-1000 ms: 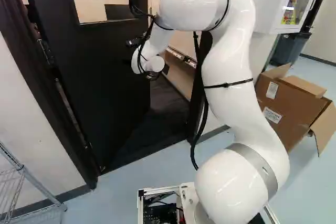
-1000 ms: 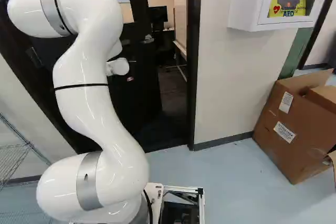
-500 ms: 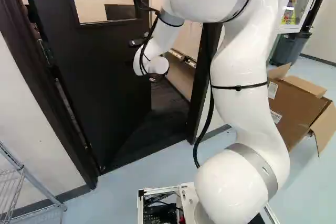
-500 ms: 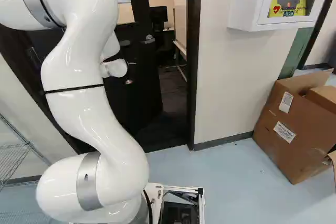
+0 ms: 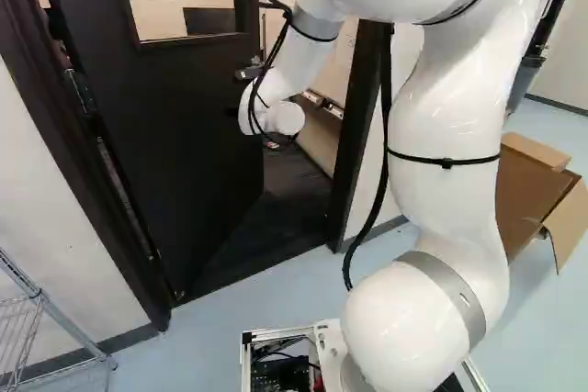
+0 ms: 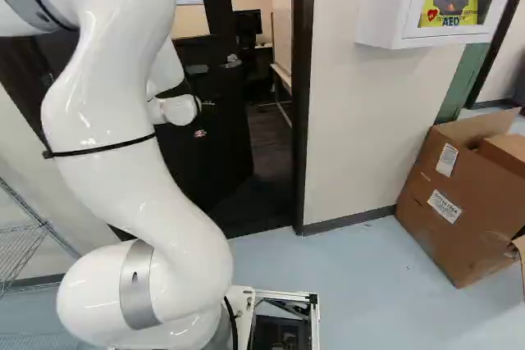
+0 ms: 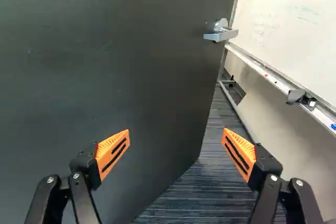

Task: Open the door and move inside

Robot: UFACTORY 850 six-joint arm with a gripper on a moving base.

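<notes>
the black door [image 7: 105, 82] is standing ajar, swinging inward from its hinge side and leaving a gap between its free edge and the door frame [image 6: 302, 120]. the lever handle [image 7: 223, 34] is sitting near that free edge, ahead of the gripper [image 7: 176, 140]. the claw is holding nothing: its fingers are standing widely spread, orange pads [image 7: 112, 153] facing each other, with no contact showing against the door. the latch is apparently no longer needing a grip, so the open spread is probably serving a push on the door's face. the white arm [image 5: 450, 126] is bending forward, presumably for keeping the wrist near handle height. beyond the gap, dark carpet [image 7: 210, 198] and a whiteboard [image 7: 289, 19] are showing. the base is waiting outside; widening the gap is likely coming first, since the arm could be catching the frame. a cardboard box [image 6: 451, 211] is lying well apart from the doorway.
</notes>
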